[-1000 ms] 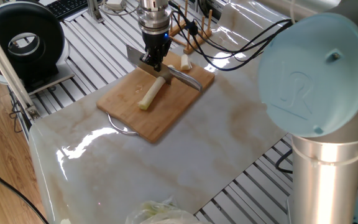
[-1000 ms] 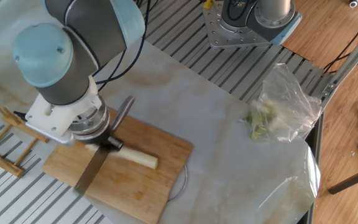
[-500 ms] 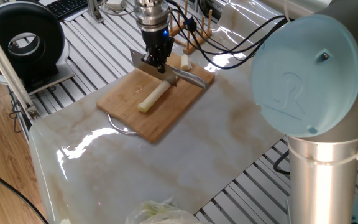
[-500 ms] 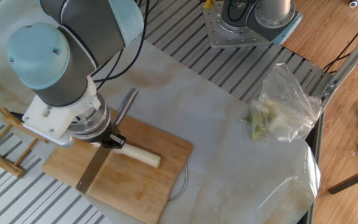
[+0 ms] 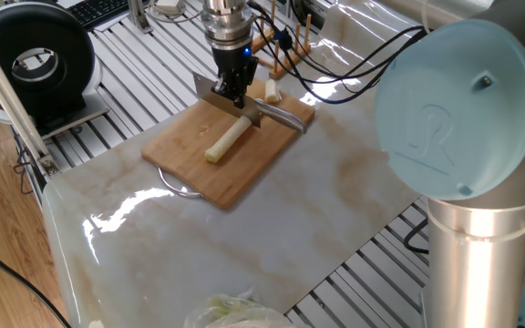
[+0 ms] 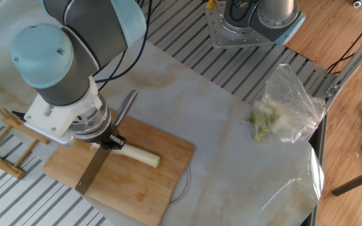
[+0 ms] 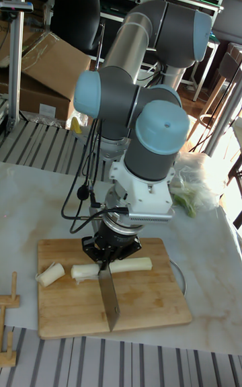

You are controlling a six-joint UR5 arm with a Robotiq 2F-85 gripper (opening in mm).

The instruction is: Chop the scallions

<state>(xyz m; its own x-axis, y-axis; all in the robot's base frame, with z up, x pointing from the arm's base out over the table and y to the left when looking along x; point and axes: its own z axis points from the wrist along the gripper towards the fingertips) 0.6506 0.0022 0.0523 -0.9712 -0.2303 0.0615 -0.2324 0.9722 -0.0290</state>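
- Pale cream scallions (image 7: 128, 266) lie on the wooden chopping board (image 5: 190, 159): one long stalk, with shorter chunks (image 7: 50, 274) already cut off toward the board's far end.
- Looks light and crisp to me, firm enough to snap under a blade, but round, so it could roll or skid on the bare wood.
- Nothing pins it; if it needed holding, I'd say press on the long uncut part, away from the cutting line.
- Gripper (image 7: 111, 247) is clamped shut on the knife (image 6: 93, 174), fingers closed on the top of the blade, blade pointing down across the stalk.
- Compared with half a second back, the long stalk sits in about the same place on the board in the other fixed view, and the arm's big joint cap has swung slightly.
- Bagged greens (image 6: 280, 116) sit well apart, untouched.
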